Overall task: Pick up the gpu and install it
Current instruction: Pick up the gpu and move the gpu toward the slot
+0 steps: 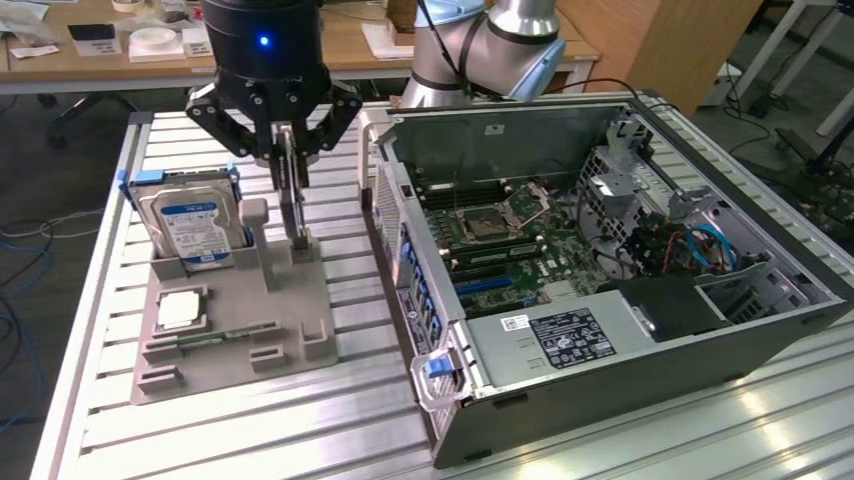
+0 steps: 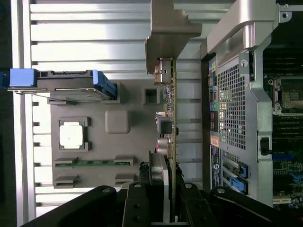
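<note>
The gripper point(image 1: 287, 150) is clamping the gpu point(image 1: 296, 205), the card hanging edge-on at six o'clock below it over the grey tray point(image 1: 227, 365), computer case point(image 1: 641, 375) at three o'clock

Tool point(image 1: 288, 180) flanked by hard drive point(image 1: 195, 226) and case wall point(image 1: 388, 215)

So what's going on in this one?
A single robot arm is working on the gpu. Its gripper is closed on the card's upper part and holds it upright and edge-on over the grey parts tray, beside the hard drive. The card's lower end is down at the tray's holder; whether it has lifted clear is unclear. The open computer case sits next to the tray, and the card is not installed in it.
</note>
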You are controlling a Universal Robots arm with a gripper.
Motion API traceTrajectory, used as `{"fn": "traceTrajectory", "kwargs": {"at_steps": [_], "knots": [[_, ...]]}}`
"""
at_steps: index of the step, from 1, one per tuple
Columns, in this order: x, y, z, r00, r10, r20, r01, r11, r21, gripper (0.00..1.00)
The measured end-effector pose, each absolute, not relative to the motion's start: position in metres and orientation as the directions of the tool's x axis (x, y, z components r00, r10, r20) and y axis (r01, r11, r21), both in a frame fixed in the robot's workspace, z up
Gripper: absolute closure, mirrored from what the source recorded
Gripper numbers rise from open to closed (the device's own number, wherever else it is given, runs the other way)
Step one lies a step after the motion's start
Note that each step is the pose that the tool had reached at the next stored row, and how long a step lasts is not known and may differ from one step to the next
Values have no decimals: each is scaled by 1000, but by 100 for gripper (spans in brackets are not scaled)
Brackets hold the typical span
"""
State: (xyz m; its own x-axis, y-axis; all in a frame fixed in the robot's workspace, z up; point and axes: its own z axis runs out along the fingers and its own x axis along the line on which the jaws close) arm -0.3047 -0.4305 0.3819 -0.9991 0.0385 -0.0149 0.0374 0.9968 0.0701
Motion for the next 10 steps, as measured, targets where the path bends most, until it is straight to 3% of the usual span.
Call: {"fn": "traceTrajectory", "kwargs": {"at_steps": [5,10], "knots": [[-305,-431,382,-999,38,-15,37,997,70,72],[-305,-431,406,-999,39,-15,37,997,71,72]]}}
